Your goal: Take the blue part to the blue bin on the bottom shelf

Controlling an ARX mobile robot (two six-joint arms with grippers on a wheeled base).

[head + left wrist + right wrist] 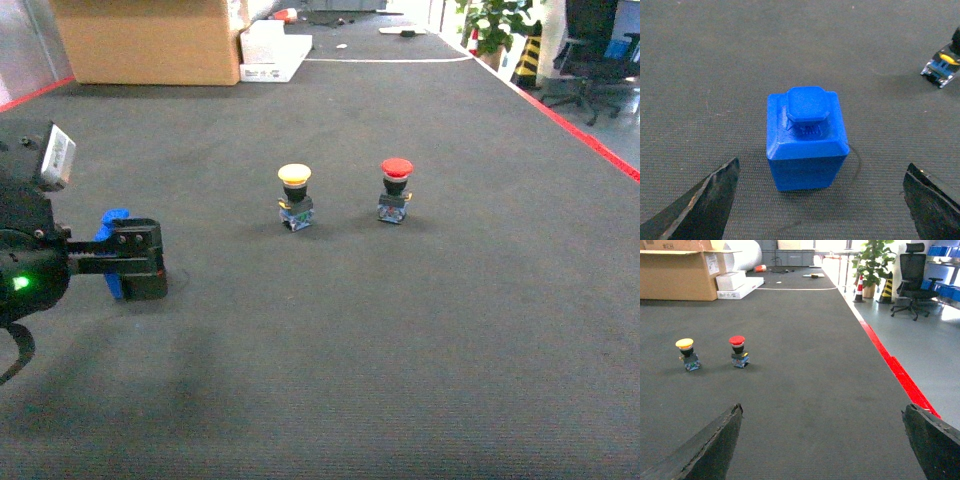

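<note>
Blue part (806, 137): upright on dark carpet (400, 330), between my left gripper's (820, 200) spread fingers, untouched. Right gripper (822, 445): fingers apart, open carpet below. Yellow button (294, 196) and red button (395, 188) well apart ahead.

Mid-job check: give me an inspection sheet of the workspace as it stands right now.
Surface: dark grey carpet-like floor, red line along its right edge.
Job's things: blue square plastic part upright, between the open fingers of the left tool, untouched. Blue bin and bottom shelf: blue bins on a rack at the far right.
Clutter: yellow-capped push button and red-capped push button, both upright, apart.
Grippers: left tool open; right tool open, holding nothing.
Cables: nothing seen.
Surroundings: cardboard box, white boxes, potted plant, black office chair.
</note>
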